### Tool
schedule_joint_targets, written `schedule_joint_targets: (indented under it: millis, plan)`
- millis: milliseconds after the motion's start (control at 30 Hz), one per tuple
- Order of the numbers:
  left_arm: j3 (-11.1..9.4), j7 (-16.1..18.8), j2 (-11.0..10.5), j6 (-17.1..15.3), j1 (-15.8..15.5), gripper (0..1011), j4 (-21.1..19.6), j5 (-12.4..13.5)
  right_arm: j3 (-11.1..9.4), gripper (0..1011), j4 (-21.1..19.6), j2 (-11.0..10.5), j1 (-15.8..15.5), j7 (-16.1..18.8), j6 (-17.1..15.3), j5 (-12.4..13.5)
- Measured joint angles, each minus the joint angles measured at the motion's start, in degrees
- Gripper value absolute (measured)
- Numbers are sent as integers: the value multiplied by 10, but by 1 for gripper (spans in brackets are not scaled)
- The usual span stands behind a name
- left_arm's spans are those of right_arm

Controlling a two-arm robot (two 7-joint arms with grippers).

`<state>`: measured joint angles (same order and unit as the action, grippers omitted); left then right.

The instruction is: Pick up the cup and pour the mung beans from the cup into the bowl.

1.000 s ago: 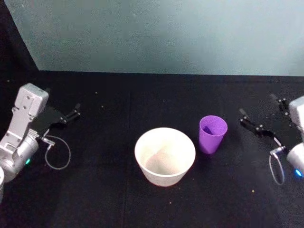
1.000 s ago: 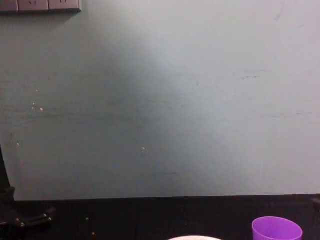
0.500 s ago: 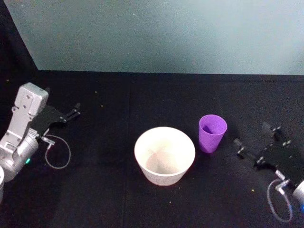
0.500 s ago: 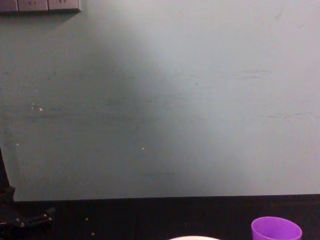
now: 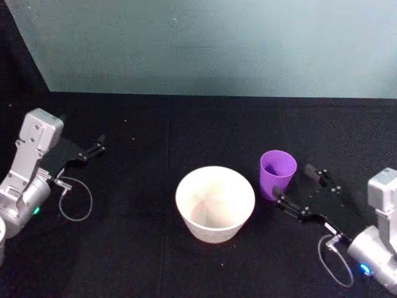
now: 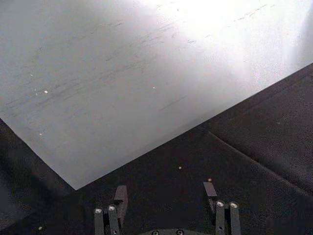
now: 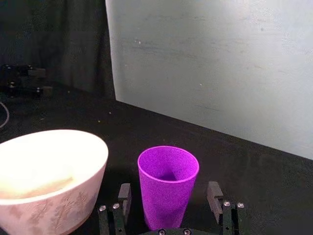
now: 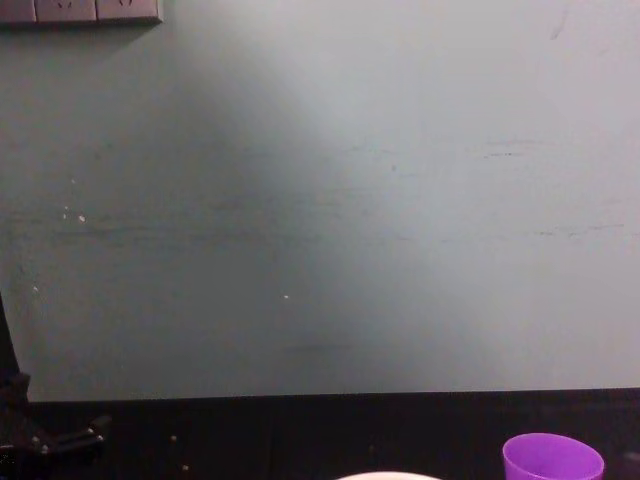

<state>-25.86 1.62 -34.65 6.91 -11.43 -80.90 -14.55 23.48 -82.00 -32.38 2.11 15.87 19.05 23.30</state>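
- My right gripper [image 5: 294, 184] sits low over the black table [image 5: 186, 130], fingers spread wide and clamped on nothing.
- The purple cup [image 5: 277, 174] is dead ahead of it, centred on the gap. In the right wrist view a finger flanks each side of it. I see no contact, and I can't tell how deep in it sits.
- The cup stands upright, mouth up, its long axis vertical and square to the closing line. I judge a side grasp suits.
- I can't make out the mung beans; the cup's inside reads dark.
- The bowl [image 5: 214, 230] is past the cup on the hand's inner side, near it but apart.
- The left gripper [image 5: 98, 144] is far beyond the bowl, parked, fingers apart and empty. The right arm is plainly nearer.
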Motion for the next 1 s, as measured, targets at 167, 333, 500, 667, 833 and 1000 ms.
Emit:
schedule_joint_targets:
  millis: [167,333,500,667,833,1000]
  plan:
    - [0,0,0,0,0,1011,0,0,5,1003,24,23,27,7,-11,-9]
    - [0,0,0,0,0,1011,0,0,4,1003,49,46,49,13,-21,-11]
    - [0,0,0,0,0,1011,0,0,4,1003,67,62,65,21,-30,-11]
    - [0,0,0,0,0,1011,0,0,2,1003,80,74,75,28,-39,-10]
    - [0,0,0,0,0,1011,0,0,-2,1003,87,83,81,31,-44,-12]
    - [0,0,0,0,0,1012,0,0,-2,1003,87,82,80,31,-44,-12]
